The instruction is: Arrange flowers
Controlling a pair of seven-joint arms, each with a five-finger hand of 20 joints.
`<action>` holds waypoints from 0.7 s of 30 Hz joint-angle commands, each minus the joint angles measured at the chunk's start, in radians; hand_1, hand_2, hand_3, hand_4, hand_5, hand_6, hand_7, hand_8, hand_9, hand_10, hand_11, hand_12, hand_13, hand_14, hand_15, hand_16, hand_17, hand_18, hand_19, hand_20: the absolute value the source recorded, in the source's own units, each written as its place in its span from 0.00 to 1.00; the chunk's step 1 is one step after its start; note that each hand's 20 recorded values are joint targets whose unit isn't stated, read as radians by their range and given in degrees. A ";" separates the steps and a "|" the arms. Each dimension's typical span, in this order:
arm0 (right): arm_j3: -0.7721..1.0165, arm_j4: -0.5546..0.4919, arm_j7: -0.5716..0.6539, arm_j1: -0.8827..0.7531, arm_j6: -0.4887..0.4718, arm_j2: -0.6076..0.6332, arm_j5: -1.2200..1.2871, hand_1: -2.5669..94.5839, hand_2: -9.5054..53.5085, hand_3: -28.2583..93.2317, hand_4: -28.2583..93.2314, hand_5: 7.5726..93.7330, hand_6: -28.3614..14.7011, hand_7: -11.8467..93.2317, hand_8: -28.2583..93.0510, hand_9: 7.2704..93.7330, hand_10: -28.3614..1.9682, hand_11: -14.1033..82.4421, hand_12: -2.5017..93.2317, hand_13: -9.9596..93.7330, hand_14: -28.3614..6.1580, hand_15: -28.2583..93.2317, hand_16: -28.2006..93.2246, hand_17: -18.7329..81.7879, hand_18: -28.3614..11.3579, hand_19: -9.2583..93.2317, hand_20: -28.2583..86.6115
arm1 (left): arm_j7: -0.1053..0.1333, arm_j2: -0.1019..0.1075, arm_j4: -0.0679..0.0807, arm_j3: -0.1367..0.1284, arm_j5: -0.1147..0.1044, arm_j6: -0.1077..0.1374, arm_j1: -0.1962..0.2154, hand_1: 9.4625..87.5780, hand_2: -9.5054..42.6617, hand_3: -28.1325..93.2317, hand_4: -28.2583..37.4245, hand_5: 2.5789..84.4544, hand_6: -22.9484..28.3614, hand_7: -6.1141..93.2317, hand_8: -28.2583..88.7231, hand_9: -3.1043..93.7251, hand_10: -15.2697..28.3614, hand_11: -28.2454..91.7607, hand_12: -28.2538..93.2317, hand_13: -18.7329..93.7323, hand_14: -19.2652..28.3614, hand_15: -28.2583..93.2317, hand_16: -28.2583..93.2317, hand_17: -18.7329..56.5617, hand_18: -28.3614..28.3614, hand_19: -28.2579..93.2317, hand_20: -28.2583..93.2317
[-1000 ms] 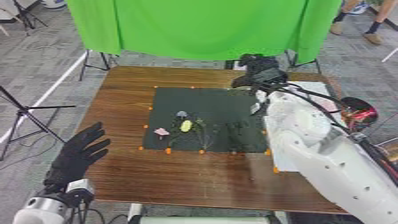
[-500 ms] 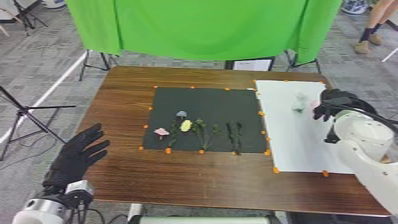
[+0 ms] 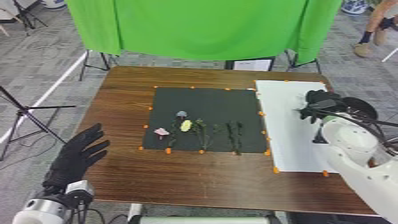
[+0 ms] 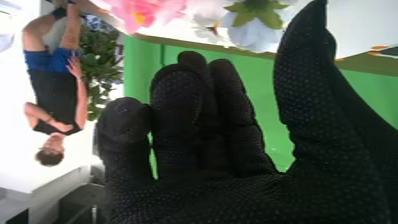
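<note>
The fingers (image 4: 178, 110) of the right hand (image 3: 330, 105), in black fabric, are partly curled, the thumb well apart from them, with nothing pinched. Near them in the right wrist view are a pink artificial flower (image 4: 147, 10) and a pale blue-white bloom with green sepals (image 4: 253, 22). The hand is over the far right part of a long white sheet (image 3: 291, 145). The step in hand seems to be setting out blooms here; whether a grasp comes next or a release is just done, I cannot tell. The next pick likely calls for lowering and closing gently on one stem. Leftward, an oblong black mat (image 3: 213, 100) with orange edge markers (image 3: 267, 152) carries a small pink flower (image 3: 161, 132), a yellow bloom (image 3: 186, 125), a blue-grey bloom (image 3: 182, 114) and dark green leafy stems (image 3: 234, 137). The sheet lies near the right edge of the brown wooden tabletop (image 3: 178, 175), so sideways room looks tight there; there is more toward the left hand (image 3: 71, 160), whose straight fingers are beside the left edge.
</note>
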 commanded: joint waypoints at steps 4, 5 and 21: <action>-0.070 0.078 -0.064 0.072 0.045 -0.030 -0.020 0.36 0.00 0.97 0.00 0.41 0.49 0.39 0.12 0.47 0.52 0.42 0.25 0.66 0.63 0.91 0.44 0.50 0.24 0.97 0.73 | -0.004 -0.007 -0.003 0.001 0.000 -0.002 0.008 0.22 0.16 0.82 0.04 0.33 0.52 0.27 0.16 0.26 0.61 0.41 0.38 0.33 0.74 0.49 0.24 0.13 0.91 0.58 0.30; -0.077 0.082 -0.072 0.078 0.048 -0.032 -0.014 0.36 0.00 0.97 0.00 0.41 0.49 0.39 0.12 0.47 0.52 0.42 0.25 0.66 0.63 0.91 0.44 0.50 0.24 0.97 0.73 | -0.002 -0.007 -0.005 0.001 0.000 0.000 0.010 0.22 0.16 0.82 0.04 0.33 0.52 0.27 0.16 0.26 0.61 0.41 0.38 0.33 0.74 0.50 0.24 0.13 0.91 0.58 0.30; -0.129 0.132 -0.143 0.103 0.073 -0.051 -0.060 0.56 0.00 0.91 0.00 0.68 0.75 0.57 0.25 0.91 0.87 0.29 0.51 0.81 0.73 0.87 0.49 0.60 0.26 1.00 0.73 | -0.010 -0.012 -0.004 0.000 0.001 0.005 0.010 0.22 0.16 0.82 0.04 0.34 0.52 0.27 0.15 0.26 0.61 0.41 0.38 0.33 0.74 0.49 0.24 0.13 0.91 0.58 0.30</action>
